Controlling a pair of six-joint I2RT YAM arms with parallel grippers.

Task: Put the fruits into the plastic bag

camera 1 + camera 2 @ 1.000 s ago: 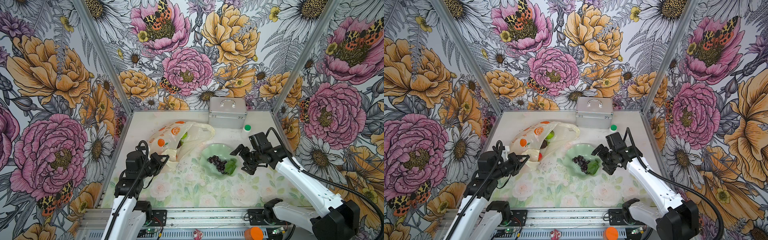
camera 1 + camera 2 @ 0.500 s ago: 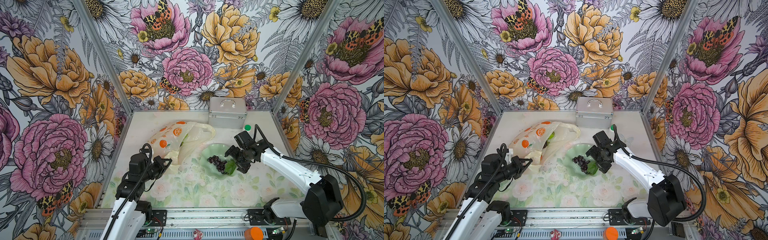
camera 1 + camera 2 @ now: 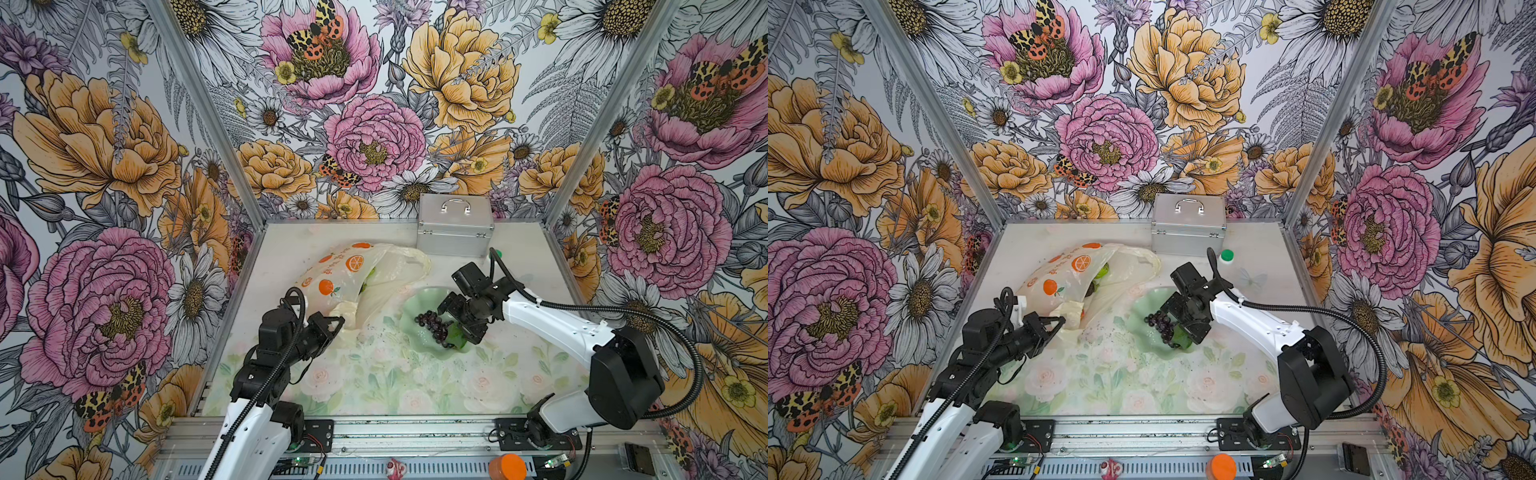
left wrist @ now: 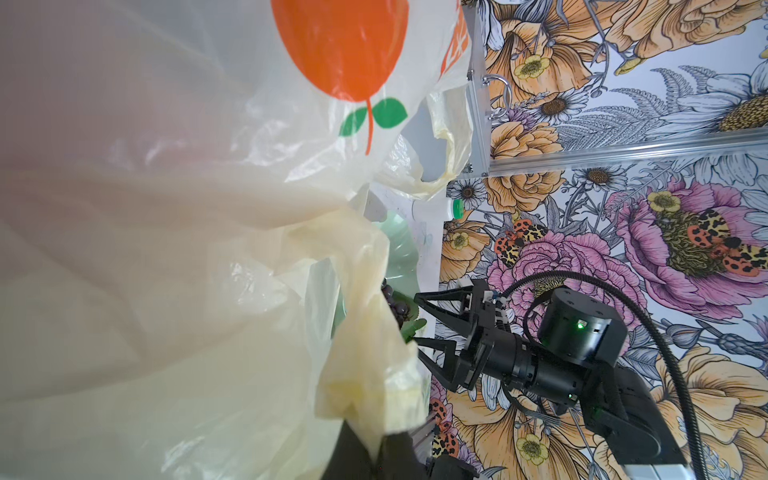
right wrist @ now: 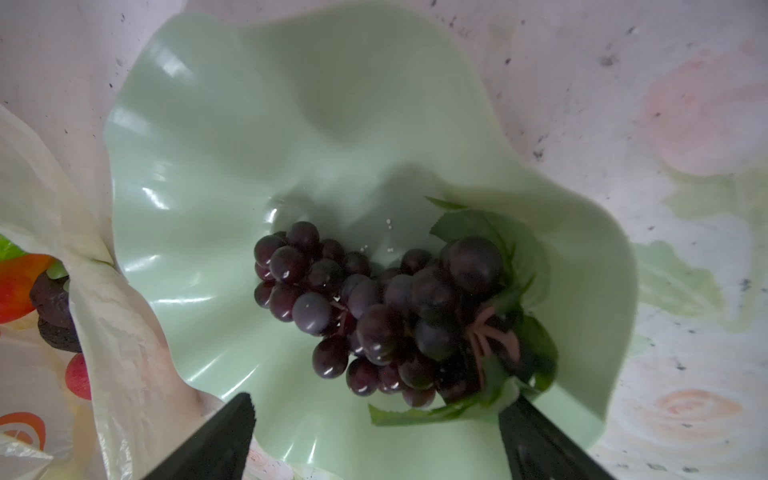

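Purple grape bunch [image 5: 374,307] sits in the green dish [image 5: 249,124] between the spread jaws of our right gripper [image 5: 380,401], so we should drop lower and close across its middle, while our left gripper [image 3: 334,322], clenched on the edge of the plastic bag [image 3: 386,266], props the mouth open.

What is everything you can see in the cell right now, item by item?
plastic bag: one, cream with orange prints, back left of the table
fruits in the bag: several, red, dark and green; exact count hidden
grapes: one bunch, dark purple with green leaves, in the dish
dish: one, pale green, wavy rim, middle of the table
case: one, silver, against the back wall
bottle: one, white with green cap, by the case's right front corner
orange round object: one, on the front rail
left end effector: black, shut on the plastic bag's edge
right end effector: black, open, over the grapes
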